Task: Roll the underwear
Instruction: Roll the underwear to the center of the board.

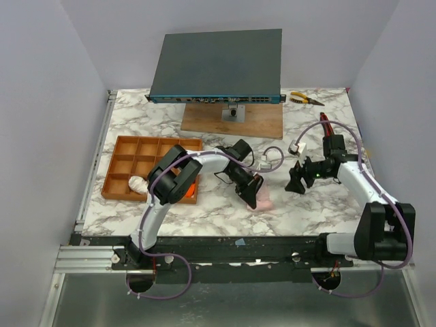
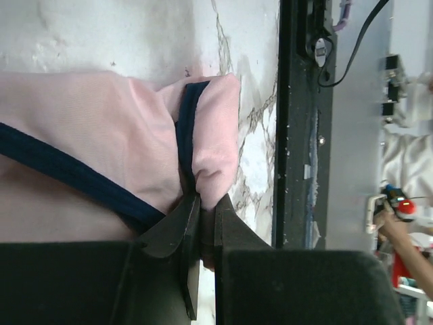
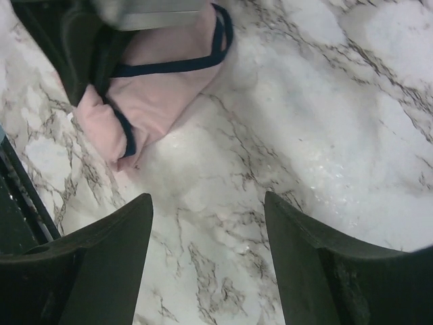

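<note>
A: Left side?
B: Tray [image 1: 117, 170] sits at the left of the surface [image 1: 327, 211]. Cream underwear [image 1: 138, 182] is bundled in a front compartment. Orange underwear [image 1: 191, 191] is in the front-right compartment, mostly hidden by the left arm.
A: Left end effector?
B: Left end effector [image 2: 203, 210] is almost closed, pinching the pink underwear [image 2: 101, 156] right at its dark edging. The garment is bunched up, lying on the surface mid-front, near the tray on its right.
A: Right arm?
B: Right end effector [image 3: 206, 217] is wide open, holding nothing, above bare marble. The pink underwear lies near it on its left, not touching.
</note>
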Motion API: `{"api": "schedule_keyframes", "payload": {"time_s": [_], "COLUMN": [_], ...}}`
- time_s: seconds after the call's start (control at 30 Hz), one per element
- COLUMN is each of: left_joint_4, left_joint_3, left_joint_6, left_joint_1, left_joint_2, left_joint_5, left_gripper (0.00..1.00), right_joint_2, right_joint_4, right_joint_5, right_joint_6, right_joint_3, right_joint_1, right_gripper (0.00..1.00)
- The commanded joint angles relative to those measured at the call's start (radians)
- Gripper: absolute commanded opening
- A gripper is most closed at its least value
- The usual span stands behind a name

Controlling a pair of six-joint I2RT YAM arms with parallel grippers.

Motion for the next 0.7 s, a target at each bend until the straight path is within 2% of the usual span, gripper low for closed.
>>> {"api": "schedule_keyframes", "payload": {"time_s": [0.0, 0.13, 0.27, 0.53, 0.67], "left_joint_4": [-0.101, -0.11, -0.111, -0.083, -0.079], "left_joint_3": [0.002, -0.002, -0.006, -0.011, -0.006], "left_joint_6": [-0.021, -0.06, -0.079, -0.148, -0.158], "left_joint_1": [0.036, 0.065, 0.077, 0.097, 0.108], "left_joint_2": [0.088, 0.118, 0.135, 0.171, 0.194], "left_joint_5": [0.004, 0.06, 0.077, 0.114, 0.142], "left_gripper": [0.0, 0.0, 0.0, 0.0, 0.0], "right_joint_2": [-0.101, -0.183, -0.16, -0.131, -0.121], "right_joint_4": [0.063, 0.134, 0.142, 0.233, 0.253], "right_joint_5": [0.021, 0.103, 0.133, 0.266, 0.296], "right_joint_6": [-0.064, -0.038, -0.048, -0.026, -0.028], "right_joint_3": [-0.082, -0.147, -0.132, -0.159, -0.164], "right_joint_1": [0.09, 0.22, 0.287, 0.501, 0.552], "right_gripper": [0.7, 0.71, 0.71, 0.7, 0.69]}}
